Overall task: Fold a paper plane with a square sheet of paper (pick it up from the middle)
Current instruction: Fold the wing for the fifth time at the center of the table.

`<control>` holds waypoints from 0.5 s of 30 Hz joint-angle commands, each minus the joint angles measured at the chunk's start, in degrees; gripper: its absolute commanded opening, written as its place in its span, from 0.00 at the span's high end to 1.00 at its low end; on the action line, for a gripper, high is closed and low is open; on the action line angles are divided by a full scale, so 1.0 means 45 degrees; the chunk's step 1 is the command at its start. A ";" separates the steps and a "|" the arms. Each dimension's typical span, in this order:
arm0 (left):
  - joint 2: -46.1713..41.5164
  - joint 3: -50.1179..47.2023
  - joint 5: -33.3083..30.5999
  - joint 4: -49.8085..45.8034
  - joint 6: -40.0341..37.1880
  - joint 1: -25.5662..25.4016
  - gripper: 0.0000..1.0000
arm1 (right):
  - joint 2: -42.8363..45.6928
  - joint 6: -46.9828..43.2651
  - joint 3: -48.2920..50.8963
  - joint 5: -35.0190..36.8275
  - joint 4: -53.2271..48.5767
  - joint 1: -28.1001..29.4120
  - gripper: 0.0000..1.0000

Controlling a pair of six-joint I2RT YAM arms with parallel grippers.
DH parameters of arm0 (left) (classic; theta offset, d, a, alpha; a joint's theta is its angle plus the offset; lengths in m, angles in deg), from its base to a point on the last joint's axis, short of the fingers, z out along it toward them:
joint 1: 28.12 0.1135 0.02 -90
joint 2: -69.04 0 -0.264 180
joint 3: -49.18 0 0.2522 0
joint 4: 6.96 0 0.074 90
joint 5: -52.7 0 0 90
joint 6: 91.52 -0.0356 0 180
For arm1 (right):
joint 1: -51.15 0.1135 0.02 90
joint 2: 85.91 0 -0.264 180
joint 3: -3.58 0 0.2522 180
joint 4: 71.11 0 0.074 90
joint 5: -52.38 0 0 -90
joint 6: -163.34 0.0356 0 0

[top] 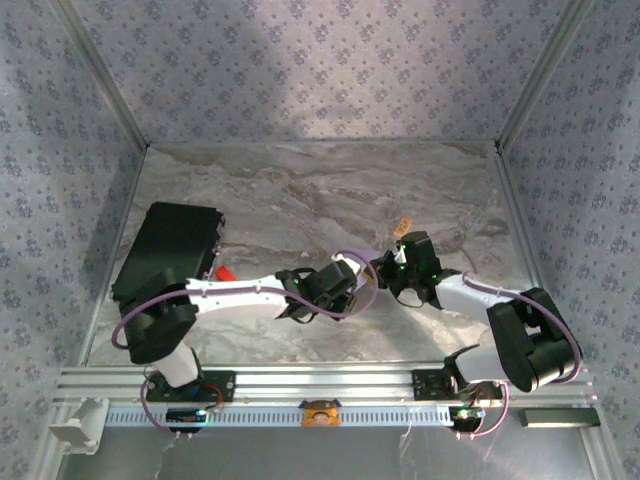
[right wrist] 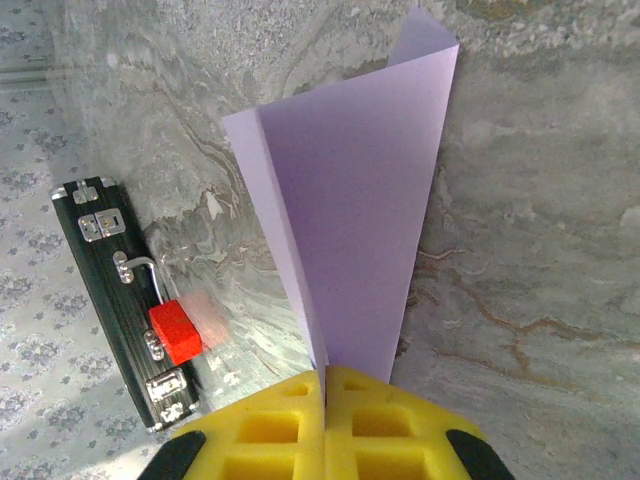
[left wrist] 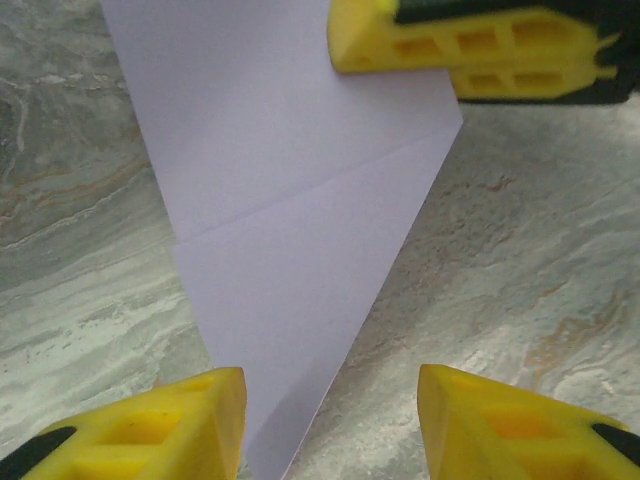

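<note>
- Looking down the left wrist view, I see my left end effector (left wrist: 330,410) with its fingers apart; a corner of the sheet of paper (left wrist: 290,200) lies between them, unclamped.
- My right end effector (right wrist: 325,385) has its fingers pressed together on the sheet's near edge, over the marble tabletop (right wrist: 520,250).
- One crease crosses the sheet and a side flap is bent up. I judge the folding to be well along, with a pointed dart already and few folds left.
- Farther off, well apart from the work, lies a black case (right wrist: 120,300) with a red object (right wrist: 175,332) just beside it.
- Beyond both end effectors sits a small tan block (top: 403,225).
</note>
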 commanded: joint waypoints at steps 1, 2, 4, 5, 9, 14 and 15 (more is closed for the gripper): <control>0.0409 0.0605 -0.1213 -0.0873 -0.0552 -0.0218 0.52 | 0.0094 0.0112 -0.0344 -0.0025 -0.0354 0.0088 0.96; 0.0509 0.0667 -0.1312 -0.0916 -0.0567 -0.0224 0.52 | 0.0106 0.0132 -0.0347 -0.0041 -0.0353 0.0077 0.96; 0.0721 0.0761 -0.1341 -0.1016 -0.0704 -0.0243 0.52 | 0.0119 0.0143 -0.0367 -0.0028 -0.0380 0.0084 0.96; 0.0830 0.0821 -0.1423 -0.1053 -0.0827 -0.0318 0.53 | 0.0119 0.0194 -0.0375 -0.0052 -0.0374 0.0084 0.96; 0.1170 0.1003 -0.1642 -0.1138 -0.1015 -0.0563 0.54 | 0.0109 0.0221 -0.0414 -0.0102 -0.0331 0.0068 0.96; 0.1509 0.1191 -0.1605 -0.1063 -0.1021 -0.0672 0.56 | 0.0079 0.0289 -0.0390 -0.0084 -0.0374 0.0068 0.96; 0.1572 0.1213 -0.1683 -0.1069 -0.1021 -0.0672 0.57 | 0.0082 0.0309 -0.0372 -0.0083 -0.0374 0.0049 0.96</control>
